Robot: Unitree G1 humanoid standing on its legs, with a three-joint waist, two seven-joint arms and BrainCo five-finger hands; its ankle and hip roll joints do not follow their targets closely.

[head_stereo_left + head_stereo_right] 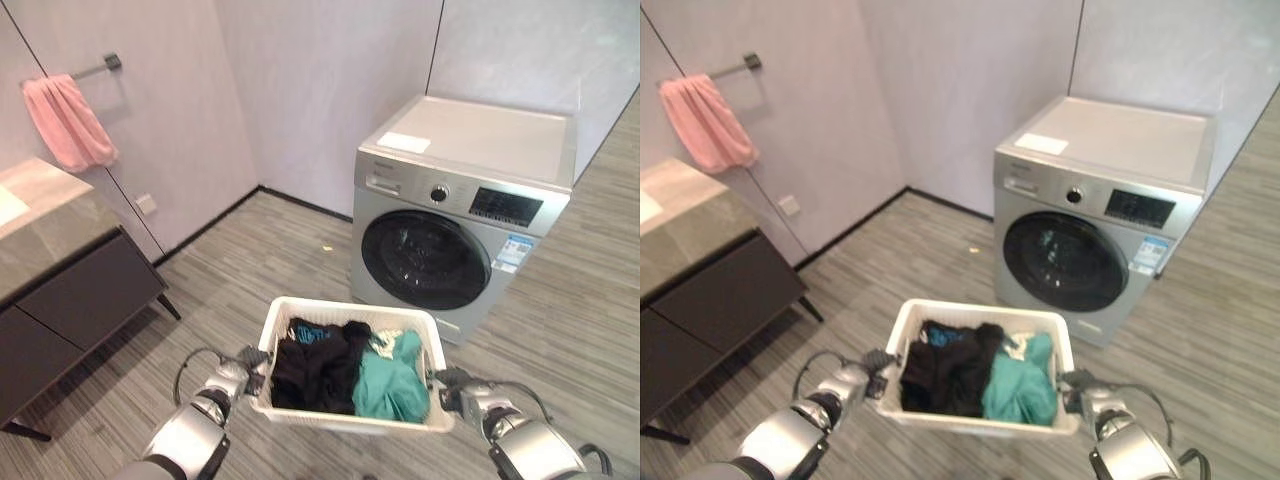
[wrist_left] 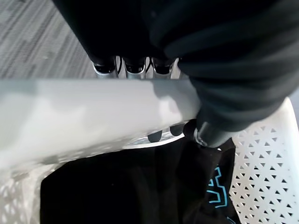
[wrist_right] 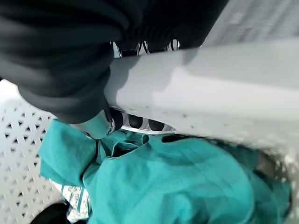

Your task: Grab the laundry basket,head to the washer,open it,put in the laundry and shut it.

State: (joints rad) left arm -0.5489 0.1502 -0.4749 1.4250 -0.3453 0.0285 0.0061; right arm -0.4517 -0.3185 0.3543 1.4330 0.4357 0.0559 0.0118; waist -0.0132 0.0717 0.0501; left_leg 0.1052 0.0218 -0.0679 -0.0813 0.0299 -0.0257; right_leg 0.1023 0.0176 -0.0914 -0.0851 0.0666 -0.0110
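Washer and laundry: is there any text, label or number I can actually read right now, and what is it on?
Nothing can be read as it stands.
Washer control display: dark, any characters too small.
Blue and white sticker beside the door: print too small.
White sheet on the washer top: looks blank.
Black garment in the laundry basket: turquoise print, partly folded away, unreadable.
Left hand and right hand grip the rim.

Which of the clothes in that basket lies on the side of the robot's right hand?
The teal garment lies by the right hand; the black clothes fill the left hand's side.
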